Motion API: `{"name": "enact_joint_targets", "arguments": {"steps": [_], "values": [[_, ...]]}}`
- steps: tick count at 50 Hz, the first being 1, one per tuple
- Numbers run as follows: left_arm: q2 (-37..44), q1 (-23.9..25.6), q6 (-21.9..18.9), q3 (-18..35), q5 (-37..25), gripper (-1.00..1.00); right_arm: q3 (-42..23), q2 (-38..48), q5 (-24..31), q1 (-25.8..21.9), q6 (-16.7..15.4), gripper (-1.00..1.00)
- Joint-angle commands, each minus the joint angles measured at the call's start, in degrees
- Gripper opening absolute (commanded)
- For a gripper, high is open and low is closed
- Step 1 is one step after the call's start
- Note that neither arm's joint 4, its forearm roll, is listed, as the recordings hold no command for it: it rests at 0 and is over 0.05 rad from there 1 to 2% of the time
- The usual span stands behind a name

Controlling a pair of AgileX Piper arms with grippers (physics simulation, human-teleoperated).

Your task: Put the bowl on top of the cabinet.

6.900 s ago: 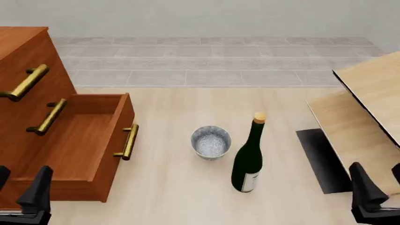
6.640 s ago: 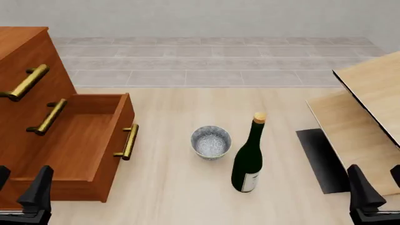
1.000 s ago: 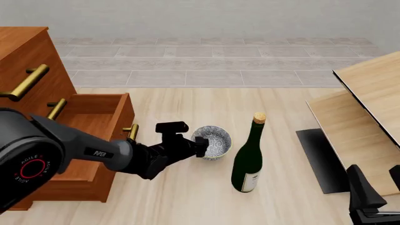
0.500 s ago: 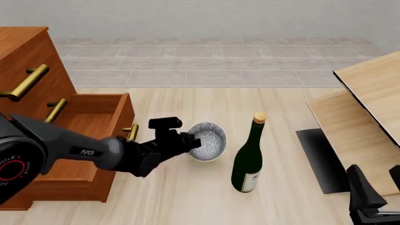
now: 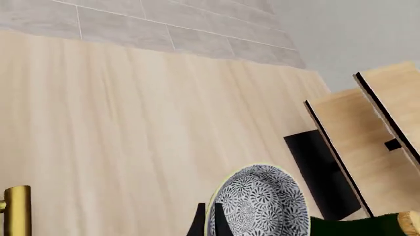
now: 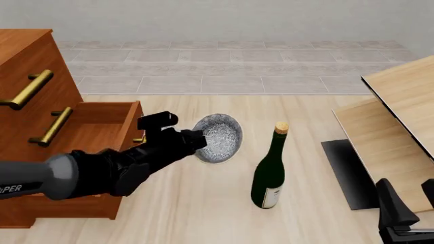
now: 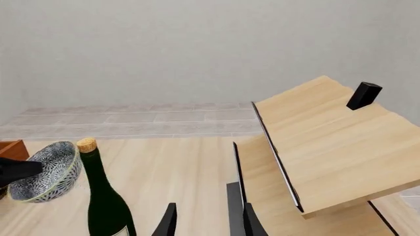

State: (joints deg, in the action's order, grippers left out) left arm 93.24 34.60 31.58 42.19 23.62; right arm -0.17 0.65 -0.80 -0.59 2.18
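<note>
The blue-patterned bowl hangs tilted on its side above the floor, its opening turned toward the camera. My left gripper is shut on its rim from the left. In the left wrist view the bowl fills the space beside the two fingertips, which pinch its pale rim. The reddish-brown cabinet stands at the far left with a lower drawer pulled open; its top runs out of frame. My right gripper rests open at the bottom right, far from the bowl.
A dark green wine bottle with a cork stands upright just right of the bowl. A pale wood wine rack with a black base stands at the right. Brass bar handles stick out from the cabinet front.
The left arm came in from rest and closed on the bowl. Over the last second it lifted the bowl up and to the left, tipping it. The right arm stayed put.
</note>
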Motion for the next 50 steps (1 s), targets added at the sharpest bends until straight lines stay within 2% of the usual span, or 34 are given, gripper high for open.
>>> {"name": "enact_joint_targets", "arguments": {"steps": [1,13,18,20,22,24,26,28,29,31,32,33,34,36,37,39,42,44,45,48,50], "values": [[-13.50,0.96,0.63,-4.97,-3.03,-1.00,-0.02,-0.02,-0.04,0.04,0.12,1.00],[-27.32,1.31,-2.75,-10.22,-9.64,-1.00,0.09,-0.37,0.05,0.12,-0.03,1.00],[-33.68,1.09,-3.52,-10.79,-15.45,-1.00,0.09,-0.47,0.08,0.12,-0.07,1.00],[-35.73,-1.98,-5.30,-9.57,-21.09,-1.00,0.11,-0.48,0.11,0.04,-0.13,1.00],[-39.93,-1.96,-7.15,-8.87,-24.68,-1.00,0.09,-0.45,0.10,-0.01,-0.11,1.00],[-41.20,-2.46,-5.36,-8.10,-28.50,-1.00,0.12,-0.44,0.11,-0.10,-0.20,1.00],[-42.40,-2.65,-6.31,-6.59,-31.79,-1.00,0.09,-0.34,0.07,-0.13,-0.21,1.00],[-43.54,-6.03,-7.66,-5.02,-35.50,-1.00,0.08,-0.31,0.06,-0.16,-0.18,1.00],[-44.30,-7.76,-10.04,-4.04,-37.01,-1.00,0.02,-0.21,0.02,-0.18,-0.20,1.00],[-45.94,-13.48,-11.21,-2.73,-41.12,-1.00,0.07,-0.40,0.12,-0.18,-0.23,1.00],[-45.83,-15.76,-13.32,-1.77,-43.14,-1.00,0.05,-0.42,0.14,-0.19,-0.25,1.00],[-45.84,-15.76,-13.32,-1.75,-43.16,-1.00,0.05,-0.42,0.14,-0.19,-0.25,1.00],[-45.94,-16.36,-14.25,-0.18,-46.20,-1.00,0.07,-0.44,0.10,-0.14,-0.19,1.00],[-46.72,-15.84,-13.89,0.77,-47.57,-1.00,0.06,-0.46,0.10,-0.13,-0.18,1.00],[-47.06,-16.95,-14.66,1.76,-49.03,-1.00,0.06,-0.47,0.10,-0.14,-0.18,1.00],[-47.40,-18.44,-13.11,3.65,-51.57,-1.00,0.02,-0.43,0.04,-0.13,-0.15,1.00],[-46.49,-18.84,-14.63,7.18,-55.54,-1.00,0.01,-0.49,0.05,-0.11,-0.07,1.00],[-45.77,-20.70,-14.00,8.56,-57.26,-1.00,0.00,-0.52,0.04,-0.08,-0.07,1.00],[-44.73,-19.12,-11.88,9.37,-58.12,-1.00,-0.08,-0.49,0.07,-0.07,-0.03,1.00],[-41.46,-19.96,-8.15,11.08,-60.67,-1.00,-0.07,-0.47,-0.03,0.00,0.04,1.00],[-40.47,-22.89,-9.33,13.56,-62.29,-1.00,0.00,-0.53,-0.09,0.03,0.13,1.00]]}}
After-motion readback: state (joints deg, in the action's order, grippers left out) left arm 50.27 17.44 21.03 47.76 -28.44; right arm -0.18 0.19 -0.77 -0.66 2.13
